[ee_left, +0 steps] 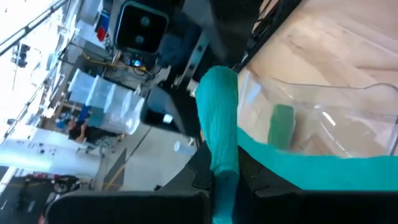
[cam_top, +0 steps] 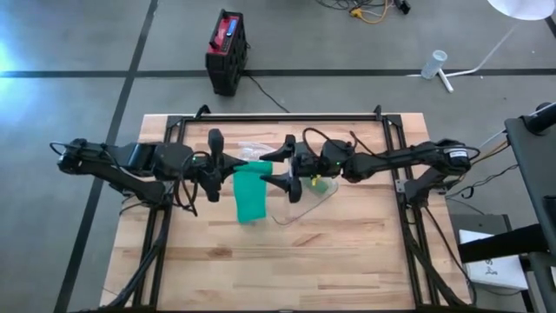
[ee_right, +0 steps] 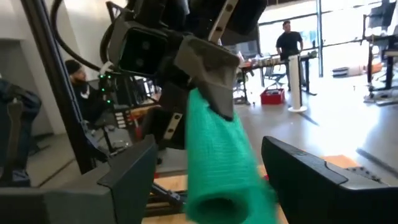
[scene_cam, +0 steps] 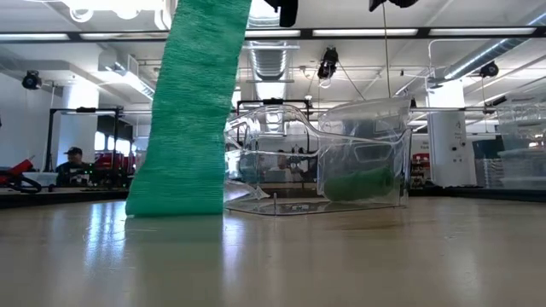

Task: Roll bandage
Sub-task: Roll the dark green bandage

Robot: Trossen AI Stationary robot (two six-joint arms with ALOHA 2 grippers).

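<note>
Seen from above, a wooden worktop (cam_top: 261, 261) carries two dark robot arms that reach toward each other near its far middle. Between them hangs a green bandage (cam_top: 248, 196), its upper end held up off the surface and its loose strip draping down until its lower edge rests on the wood.

The left gripper (cam_top: 215, 165) comes in from the left side, its fingers pressed together and pinching the upper end of the bandage. From its own wrist camera, the bandage (ee_left: 219, 130) rises as a rolled green column, with a flat length of it running off across the view.

The right gripper (cam_top: 290, 165) faces it from the right, its fingers spread wide on either side of the bandage's rolled end without closing on it. Its wrist camera shows the roll (ee_right: 217, 155) end-on as a green tube between the two dark fingers (ee_right: 311, 171).

Just beside the bandage, toward the right arm, a clear plastic container (cam_top: 308, 202) lies on the worktop with another green roll (scene_cam: 358, 183) inside it.

From table height, the bandage (scene_cam: 192, 111) stands tall like a green ribbon, touching the container (scene_cam: 341, 153) at its side.
</note>
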